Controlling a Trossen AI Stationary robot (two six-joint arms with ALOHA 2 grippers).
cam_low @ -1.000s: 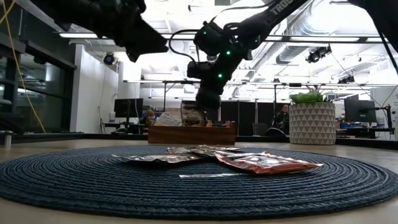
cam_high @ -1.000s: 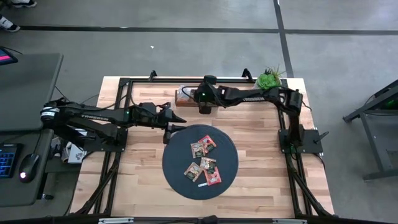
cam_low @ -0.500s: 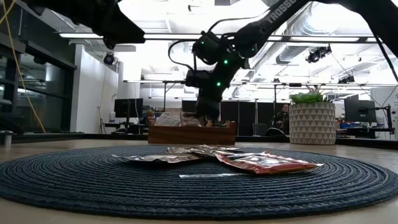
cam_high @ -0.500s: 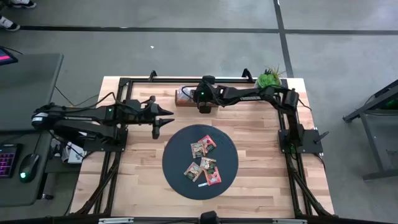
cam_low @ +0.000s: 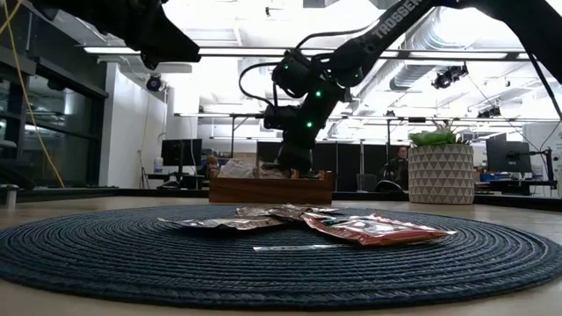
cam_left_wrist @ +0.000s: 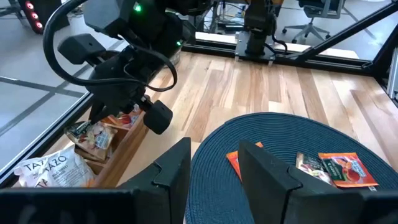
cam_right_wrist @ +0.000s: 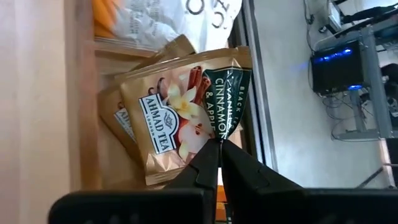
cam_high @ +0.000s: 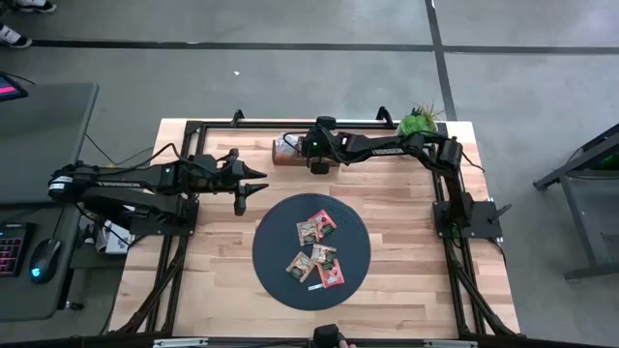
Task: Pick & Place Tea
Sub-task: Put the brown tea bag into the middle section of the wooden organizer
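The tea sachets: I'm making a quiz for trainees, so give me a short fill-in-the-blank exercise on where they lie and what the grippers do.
1. Five tea sachets lie on the dark round ____.
2. The right gripper is shut on a sachet over the wooden ____.
3. The left gripper hangs beside the mat with its fingers ____.
4. To the right of the wooden box stands a potted ____.

Missing words: mat; box; open; plant

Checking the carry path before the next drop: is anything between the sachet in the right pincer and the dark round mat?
Nothing visible. The right pincer pinches a tea sachet over the wooden box; bare table separates it from the mat. The left pincer waits off to the side.
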